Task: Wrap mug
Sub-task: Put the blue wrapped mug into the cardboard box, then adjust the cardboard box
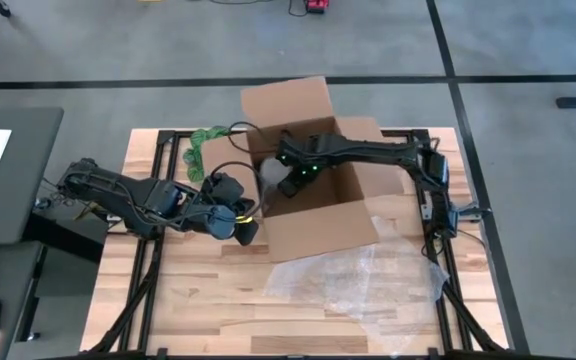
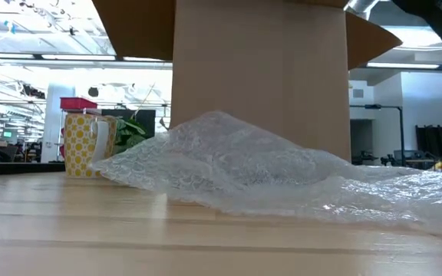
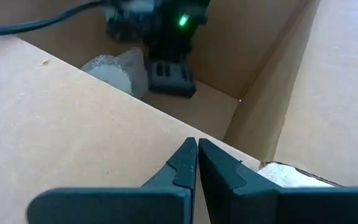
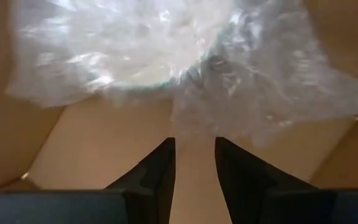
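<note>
We see a bubble-wrapped bundle (image 4: 166,56), likely a wrapped mug, already inside the brown cardboard box (image 1: 318,230). Our right gripper (image 4: 194,155) hangs released above it; our left gripper (image 3: 196,163), clenched and empty, waits at the box's left.

Wrapped bundle (image 4: 166,56): contents hidden under bubble wrap.
Cardboard box (image 2: 259,69): top cut off in the low view.
Yellow mug (image 2: 83,144): lower right side hidden behind the loose bubble wrap sheet (image 2: 236,165).
</note>
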Controlling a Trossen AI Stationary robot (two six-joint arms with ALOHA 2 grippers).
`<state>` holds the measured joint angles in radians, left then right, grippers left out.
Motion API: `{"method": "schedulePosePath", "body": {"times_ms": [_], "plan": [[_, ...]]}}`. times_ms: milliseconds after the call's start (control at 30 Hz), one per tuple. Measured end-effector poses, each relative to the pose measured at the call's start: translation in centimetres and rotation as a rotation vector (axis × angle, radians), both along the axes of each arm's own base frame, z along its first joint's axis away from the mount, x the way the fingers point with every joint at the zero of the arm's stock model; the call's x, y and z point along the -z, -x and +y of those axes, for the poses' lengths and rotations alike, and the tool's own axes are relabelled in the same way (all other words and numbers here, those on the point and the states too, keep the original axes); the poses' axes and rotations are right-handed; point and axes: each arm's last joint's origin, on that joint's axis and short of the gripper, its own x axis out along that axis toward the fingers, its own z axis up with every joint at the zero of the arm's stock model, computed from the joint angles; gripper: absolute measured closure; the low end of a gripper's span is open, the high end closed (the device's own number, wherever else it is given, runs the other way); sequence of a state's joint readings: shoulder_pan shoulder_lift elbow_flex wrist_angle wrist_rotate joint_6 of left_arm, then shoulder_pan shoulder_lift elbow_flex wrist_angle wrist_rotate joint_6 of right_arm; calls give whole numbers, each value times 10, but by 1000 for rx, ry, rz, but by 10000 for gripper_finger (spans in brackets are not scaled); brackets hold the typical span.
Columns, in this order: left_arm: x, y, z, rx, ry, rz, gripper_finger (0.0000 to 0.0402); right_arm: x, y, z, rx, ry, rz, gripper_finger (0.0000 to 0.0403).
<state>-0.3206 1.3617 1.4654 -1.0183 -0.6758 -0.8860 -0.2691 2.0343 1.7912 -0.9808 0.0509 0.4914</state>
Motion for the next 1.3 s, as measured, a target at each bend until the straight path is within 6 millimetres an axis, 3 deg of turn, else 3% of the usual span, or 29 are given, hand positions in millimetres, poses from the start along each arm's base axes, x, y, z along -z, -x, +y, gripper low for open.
{"method": "schedulePosePath", "body": {"times_ms": [167, 300, 500, 667, 800, 933, 1100, 1300], "plan": [[0, 0, 0, 3, -5, 3, 402, -44, 23, 6, -19, 26, -62, 301], [3, -3, 2, -22, -59, 15, 402, -90, 48, 21, -97, 82, -164, 301], [22, -16, 11, -51, -103, 43, 402, -162, 99, 70, -334, 70, -404, 301], [31, -24, 24, -82, -130, 51, 402, -192, 131, 114, -501, -90, -549, 301], [29, -28, 38, -80, -158, 58, 402, -193, 136, 141, -573, -93, -535, 301], [27, -29, 55, -92, -203, 88, 402, -175, 122, 148, -530, -11, -415, 301], [22, -27, 67, -96, -235, 124, 402, -142, 96, 137, -406, 99, -216, 301], [-19, -18, 64, -47, -204, 43, 402, -118, 72, 113, -370, 192, -115, 301]]}}
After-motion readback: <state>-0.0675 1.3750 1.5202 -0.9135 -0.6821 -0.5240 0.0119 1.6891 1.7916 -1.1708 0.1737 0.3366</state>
